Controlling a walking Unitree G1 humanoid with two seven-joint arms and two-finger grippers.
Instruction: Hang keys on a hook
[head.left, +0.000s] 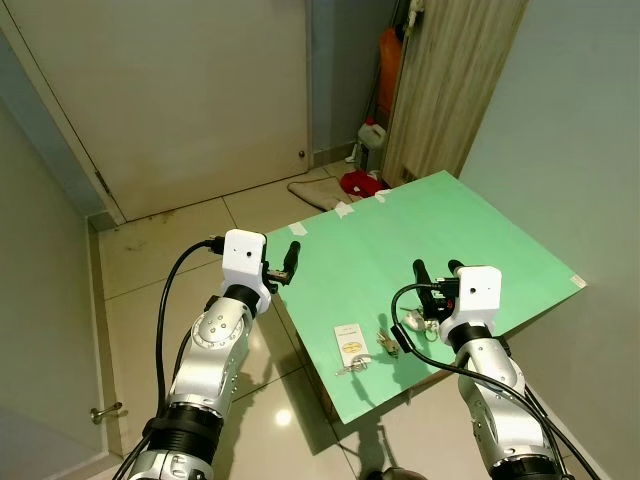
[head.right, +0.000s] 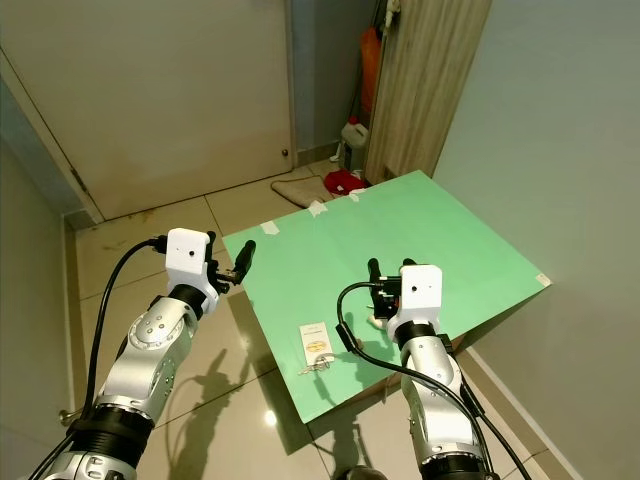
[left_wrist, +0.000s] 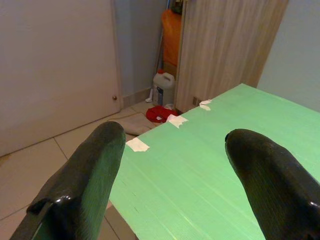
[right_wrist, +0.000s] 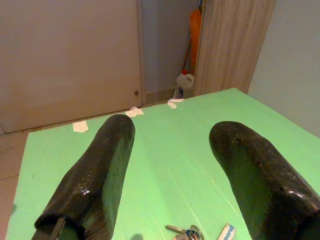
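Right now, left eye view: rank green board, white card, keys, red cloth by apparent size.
1. green board, by far the largest
2. red cloth, though it lies farther away
3. white card
4. keys, close to the card, so unsure

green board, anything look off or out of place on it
The green board has white tape stuck along its far edge. The keys lie loose near its front edge beside a white card, not on any hook.
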